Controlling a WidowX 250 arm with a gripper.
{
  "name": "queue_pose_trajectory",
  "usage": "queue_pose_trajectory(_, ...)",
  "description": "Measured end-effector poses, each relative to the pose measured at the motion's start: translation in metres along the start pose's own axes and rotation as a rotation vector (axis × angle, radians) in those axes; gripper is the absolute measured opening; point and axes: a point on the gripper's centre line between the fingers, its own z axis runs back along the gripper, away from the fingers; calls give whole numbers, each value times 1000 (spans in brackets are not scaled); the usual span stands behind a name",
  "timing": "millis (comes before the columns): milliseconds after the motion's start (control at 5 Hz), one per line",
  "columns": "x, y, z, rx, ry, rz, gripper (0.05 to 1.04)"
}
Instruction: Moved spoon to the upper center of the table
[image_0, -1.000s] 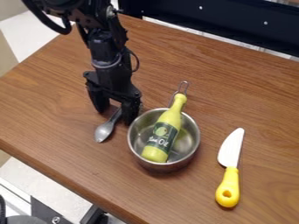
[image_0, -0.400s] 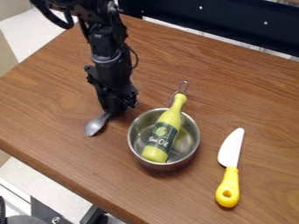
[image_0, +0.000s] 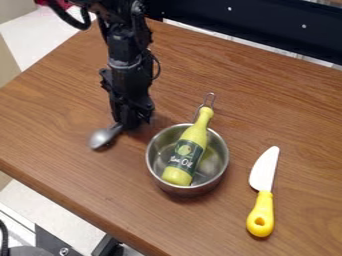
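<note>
Gripper (image_0: 129, 124) pinched the spoon (image_0: 102, 138) by its handle | spoon sat left of the metal pot (image_0: 213, 162), bowl end toward the near left | bottle (image_0: 190, 150) leaned inside the pot | yellow-handled knife (image_0: 261, 212) lay to the right

My arm (image_0: 127, 42): one, black, jointed. Fingers (image_0: 127, 119): black. Above them: rounded housing (image_0: 125, 56), paler curved rim (image_0: 127, 65); thin black cable loop (image_0: 158, 67) alongside. Higher still: thicker black cable (image_0: 71, 21), looped.
</note>
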Motion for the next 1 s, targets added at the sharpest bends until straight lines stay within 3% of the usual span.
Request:
queue_pose_trajectory(200,22,17,12,10,37,-177,142)
queue_pose_trajectory(400,45,28,21,-7,11,-241,142)
queue_pose_trajectory(600,63,30,21,-44,23,-383,142)
queue_pose_trajectory(800,75,27,29,-45,-11,-485,142)
queue_pose_trajectory(1000,97,13,29,-63,-5,-692,142)
